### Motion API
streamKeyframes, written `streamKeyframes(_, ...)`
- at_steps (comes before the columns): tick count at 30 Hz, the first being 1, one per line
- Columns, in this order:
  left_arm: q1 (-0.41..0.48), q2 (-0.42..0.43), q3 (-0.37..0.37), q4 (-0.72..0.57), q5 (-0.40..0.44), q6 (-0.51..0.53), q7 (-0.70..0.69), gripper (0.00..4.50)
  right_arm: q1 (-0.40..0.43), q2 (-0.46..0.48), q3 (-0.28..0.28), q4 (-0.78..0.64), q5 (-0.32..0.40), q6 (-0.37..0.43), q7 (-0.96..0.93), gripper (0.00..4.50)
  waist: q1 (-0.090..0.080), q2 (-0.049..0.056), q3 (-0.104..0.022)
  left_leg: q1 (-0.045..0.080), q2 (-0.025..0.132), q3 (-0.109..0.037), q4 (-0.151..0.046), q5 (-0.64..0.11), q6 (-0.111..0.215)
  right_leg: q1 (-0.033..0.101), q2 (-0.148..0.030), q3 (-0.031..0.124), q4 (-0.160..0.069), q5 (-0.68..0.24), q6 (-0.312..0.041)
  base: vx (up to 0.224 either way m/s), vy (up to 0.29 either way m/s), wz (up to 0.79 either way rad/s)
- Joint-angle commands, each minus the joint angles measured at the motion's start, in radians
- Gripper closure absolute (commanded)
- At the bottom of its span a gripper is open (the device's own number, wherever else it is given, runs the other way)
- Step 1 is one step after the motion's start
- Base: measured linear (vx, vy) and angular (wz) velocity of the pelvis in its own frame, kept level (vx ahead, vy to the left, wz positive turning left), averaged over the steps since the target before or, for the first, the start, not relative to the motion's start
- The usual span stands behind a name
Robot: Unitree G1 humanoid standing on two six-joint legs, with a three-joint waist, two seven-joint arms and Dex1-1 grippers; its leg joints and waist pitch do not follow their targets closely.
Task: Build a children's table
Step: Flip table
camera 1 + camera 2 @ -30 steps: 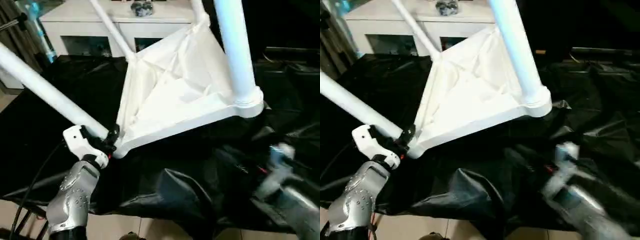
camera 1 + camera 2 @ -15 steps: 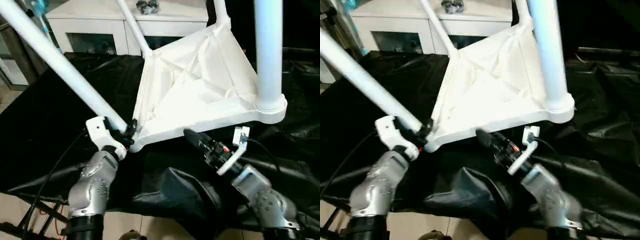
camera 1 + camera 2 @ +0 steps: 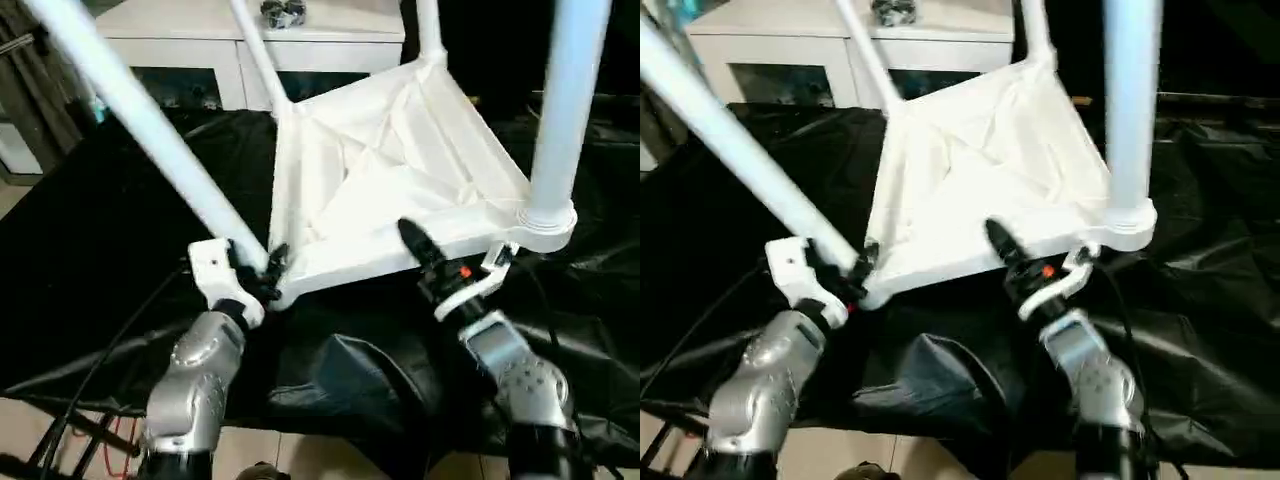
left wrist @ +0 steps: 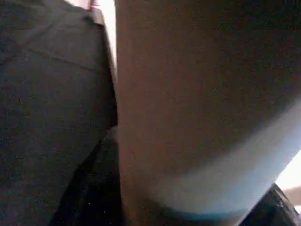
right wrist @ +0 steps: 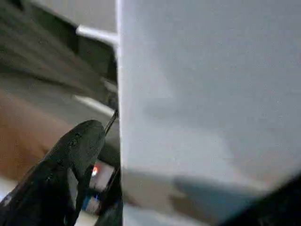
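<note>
While the children's table (image 3: 390, 180) lies upside down on the black-draped bench (image 3: 110, 220), both grippers work along its near edge.

Left jaws: the left gripper (image 3: 262, 275) is clamped around the foot of the near-left leg (image 3: 140, 110), right where that leg enters its corner socket; one black finger (image 3: 277, 258) shows against the white rim.

Right jaws: the right gripper (image 3: 425, 255) stands spread wide, holding nothing; one black finger (image 3: 415, 240) lies over the top's near rim, between the two near corners and closer to the right one. In the right wrist view a black fingertip (image 5: 80, 146) sits just beside a broad white surface.

Near-right leg: the near-right leg (image 3: 565, 110) rises almost upright from its round socket (image 3: 545, 220), just beside the right gripper.

Far legs: two more legs (image 3: 255, 50) stand up from the far corners, toward the bench's far edge.

Table top: ribbed underside facing up, tilted, its near-left corner close to the bench's near edge and its far side raised.

Bench: covered in crumpled black sheeting, with folds bunched at the near edge between the silver forearms.

Behind: a white cabinet (image 3: 180, 30) with glass doors stands past the bench's far edge.
</note>
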Motion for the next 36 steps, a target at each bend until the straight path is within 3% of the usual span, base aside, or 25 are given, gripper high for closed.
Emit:
streamKeyframes(1, 0.007, -0.025, -0.037, -0.039, -0.049, -0.004, -0.056, 2.28, -0.024, 0.000, -0.011, 0.023, 0.015, 0.003, -0.037, 0.28, -0.001, -0.029, -0.057, 0.019, 0.065, -0.025, -0.079, -0.052, 0.043, 0.038, -0.067, 0.044, -0.070, 0.004, -0.187, 0.000, 0.000, 0.00)
streamKeyframes(2, 0.012, -0.024, -0.048, -0.046, -0.047, -0.007, -0.062, 2.28, -0.037, -0.002, -0.022, 0.042, 0.018, -0.001, -0.050, 0.35, -0.002, -0.038, -0.057, 0.018, 0.065, -0.025, -0.079, -0.046, 0.047, 0.040, -0.068, 0.044, -0.068, 0.009, -0.188, 0.000, 0.000, 0.00)
streamKeyframes(3, 0.015, -0.024, -0.055, -0.050, -0.045, -0.008, -0.067, 2.28, -0.050, -0.004, -0.032, 0.061, 0.016, -0.009, -0.061, 0.35, -0.001, -0.030, -0.058, 0.018, 0.064, -0.025, -0.078, -0.035, 0.052, 0.038, -0.069, 0.043, -0.066, 0.007, -0.193, 0.000, 0.000, 0.00)
streamKeyframes(5, 0.019, -0.021, -0.062, -0.052, -0.043, -0.018, -0.079, 2.28, -0.061, -0.005, -0.041, 0.077, 0.014, -0.019, -0.064, 0.40, -0.004, -0.029, -0.058, 0.019, 0.065, -0.023, -0.076, -0.030, 0.055, 0.036, -0.068, 0.044, -0.066, 0.006, -0.194, 0.000, 0.000, 0.00)
streamKeyframes(6, 0.030, -0.012, -0.075, -0.061, -0.043, -0.019, -0.098, 2.28, -0.085, -0.008, -0.059, 0.107, 0.018, -0.024, -0.079, 0.54, -0.004, -0.041, -0.058, 0.018, 0.064, -0.022, -0.076, -0.023, 0.062, 0.039, -0.068, 0.044, -0.064, 0.011, -0.197, 0.000, 0.000, 0.00)
streamKeyframes(7, 0.035, -0.007, -0.079, -0.065, -0.041, -0.018, -0.102, 2.28, -0.095, -0.009, -0.068, 0.117, 0.022, -0.027, -0.082, 0.77, -0.006, -0.045, -0.057, 0.018, 0.064, -0.020, -0.076, -0.019, 0.067, 0.037, -0.068, 0.044, -0.065, 0.006, -0.199, 0.000, 0.000, 0.00)
streamKeyframes(9, 0.043, -0.002, -0.086, -0.072, -0.037, -0.015, -0.106, 2.28, -0.110, -0.010, -0.082, 0.129, 0.027, -0.026, -0.087, 0.78, -0.006, -0.038, -0.057, 0.019, 0.065, -0.020, -0.075, -0.017, 0.067, 0.035, -0.067, 0.043, -0.063, 0.003, -0.202, 0.000, 0.000, 0.00)
streamKeyframes(10, 0.044, -0.001, -0.087, -0.074, -0.037, -0.015, -0.108, 2.28, -0.113, -0.011, -0.084, 0.131, 0.028, -0.025, -0.088, 0.87, -0.009, -0.046, -0.056, 0.019, 0.066, -0.020, -0.075, -0.017, 0.068, 0.037, -0.066, 0.043, -0.064, 0.006, -0.203, 0.000, 0.000, 0.00)
streamKeyframes(14, 0.063, 0.008, -0.091, -0.084, -0.035, -0.020, -0.120, 2.28, -0.131, -0.017, -0.099, 0.145, 0.035, -0.019, -0.094, 1.25, -0.012, -0.044, -0.055, 0.020, 0.066, -0.019, -0.074, -0.006, 0.071, 0.036, -0.065, 0.043, -0.061, 0.024, -0.212, 0.000, 0.000, 0.00)
streamKeyframes(15, 0.084, 0.014, -0.090, -0.097, -0.046, -0.023, -0.135, 2.28, -0.137, -0.022, -0.111, 0.148, 0.036, -0.019, -0.100, 1.35, -0.012, -0.024, -0.055, 0.022, 0.065, -0.020, -0.073, -0.009, 0.066, 0.034, -0.065, 0.044, -0.060, 0.029, -0.213, 0.000, 0.000, 0.00)
streamKeyframes(17, 0.097, 0.015, -0.093, -0.106, -0.053, -0.024, -0.143, 2.28, -0.133, -0.025, -0.116, 0.140, 0.038, -0.017, -0.105, 1.59, -0.017, -0.035, -0.054, 0.021, 0.065, -0.019, -0.075, -0.021, 0.060, 0.037, -0.063, 0.044, -0.063, 0.032, -0.211, 0.000, 0.000, 0.00)
streamKeyframes(18, 0.110, 0.014, -0.095, -0.112, -0.058, -0.030, -0.154, 2.28, -0.128, -0.031, -0.119, 0.127, 0.035, -0.015, -0.109, 1.59, -0.017, -0.035, -0.055, 0.021, 0.065, -0.018, -0.074, -0.022, 0.060, 0.038, -0.064, 0.044, -0.063, 0.034, -0.212, 0.000, 0.000, 0.00)
streamKeyframes(19, 0.124, 0.021, -0.100, -0.096, -0.054, -0.054, -0.175, 2.28, -0.123, -0.038, -0.126, 0.115, 0.033, -0.017, -0.100, 1.71, -0.021, -0.028, -0.054, 0.022, 0.065, -0.019, -0.075, -0.038, 0.052, 0.037, -0.061, 0.044, -0.066, 0.025, -0.210, 0.000, 0.000, 0.00)
streamKeyframes(20, 0.124, 0.021, -0.100, -0.096, -0.054, -0.054, -0.175, 2.28, -0.123, -0.038, -0.126, 0.115, 0.033, -0.017, -0.100, 1.79, -0.021, -0.030, -0.054, 0.022, 0.065, -0.019, -0.076, -0.044, 0.049, 0.038, -0.062, 0.044, -0.066, 0.022, -0.209, 0.000, 0.000, 0.00)
streamKeyframes(21, 0.134, 0.020, -0.093, -0.096, -0.083, -0.042, -0.197, 1.72, -0.117, -0.045, -0.121, 0.086, 0.024, -0.009, -0.114, 1.93, -0.024, -0.045, -0.053, 0.023, 0.066, -0.016, -0.077, -0.053, 0.047, 0.038, -0.061, 0.046, -0.069, 0.012, -0.208, 0.000, 0.000, 0.00)
streamKeyframes(22, 0.136, 0.021, -0.091, -0.097, -0.090, -0.035, -0.203, 1.58, -0.117, -0.049, -0.118, 0.074, 0.022, -0.005, -0.113, 1.99, -0.021, -0.050, -0.052, 0.022, 0.066, -0.017, -0.078, -0.055, 0.047, 0.040, -0.064, 0.046, -0.067, 0.003, -0.208, 0.000, 0.000, 0.00)
streamKeyframes(23, 0.138, 0.024, -0.084, -0.094, -0.092, -0.032, -0.205, 1.58, -0.119, -0.057, -0.112, 0.059, 0.019, 0.001, -0.108, 2.06, -0.016, -0.038, -0.054, 0.024, 0.066, -0.017, -0.076, -0.049, 0.044, 0.038, -0.066, 0.046, -0.065, -0.009, -0.206, 0.000, 0.000, 0.00)
streamKeyframes(25, 0.134, 0.037, -0.063, -0.081, -0.079, -0.043, -0.197, 1.35, -0.135, -0.072, -0.108, 0.062, 0.005, -0.007, -0.105, 2.24, -0.016, -0.034, -0.055, 0.026, 0.066, -0.016, -0.076, -0.041, 0.030, 0.033, -0.060, 0.045, -0.064, -0.002, -0.214, 0.000, 0.000, 0.00)
streamKeyframes(26, 0.134, 0.037, -0.063, -0.081, -0.079, -0.043, -0.197, 1.20, -0.135, -0.072, -0.108, 0.062, 0.005, -0.007, -0.105, 2.32, -0.018, -0.037, -0.056, 0.024, 0.064, -0.016, -0.074, -0.028, 0.035, 0.036, -0.059, 0.045, -0.061, 0.032, -0.213, 0.000, 0.000, 0.00)
streamKeyframes(27, 0.136, 0.043, -0.046, -0.082, -0.080, -0.053, -0.195, 1.13, -0.145, -0.080, -0.110, 0.070, -0.009, -0.022, -0.110, 2.36, -0.016, -0.032, -0.056, 0.022, 0.063, -0.017, -0.073, -0.020, 0.041, 0.037, -0.060, 0.045, -0.059, 0.052, -0.213, 0.000, 0.000, 0.00)
streamKeyframes(29, 0.151, 0.075, -0.012, -0.109, -0.106, -0.046, -0.224, 1.08, -0.180, -0.096, -0.140, 0.079, -0.016, -0.059, -0.143, 2.41, -0.020, -0.037, -0.055, 0.021, 0.062, -0.015, -0.074, -0.027, 0.048, 0.038, -0.061, 0.045, -0.061, 0.050, -0.215, 0.000, 0.000, 0.00)
streamKeyframes(33, 0.181, 0.131, 0.010, -0.134, -0.101, -0.045, -0.254, 0.70, -0.224, -0.127, -0.186, 0.089, -0.017, -0.105, -0.182, 2.44, -0.018, -0.030, -0.053, 0.027, 0.063, -0.013, -0.074, -0.046, 0.039, 0.033, -0.058, 0.044, -0.063, 0.011, -0.214, 0.000, 0.000, 0.00)
streamKeyframes(34, 0.197, 0.148, 0.017, -0.141, -0.096, -0.045, -0.269, 0.71, -0.234, -0.147, -0.196, 0.091, -0.025, -0.120, -0.188, 2.45, -0.012, -0.015, -0.055, 0.031, 0.064, -0.014, -0.072, -0.045, 0.032, 0.030, -0.058, 0.045, -0.062, 0.012, -0.208, 0.000, 0.000, 0.00)
streamKeyframes(36, 0.204, 0.157, 0.018, -0.144, -0.106, -0.042, -0.277, 0.71, -0.239, -0.156, -0.203, 0.093, -0.025, -0.123, -0.191, 2.45, -0.011, -0.023, -0.057, 0.031, 0.064, -0.012, -0.072, -0.034, 0.028, 0.032, -0.054, 0.044, -0.061, 0.030, -0.201, 0.000, 0.000, 0.00)
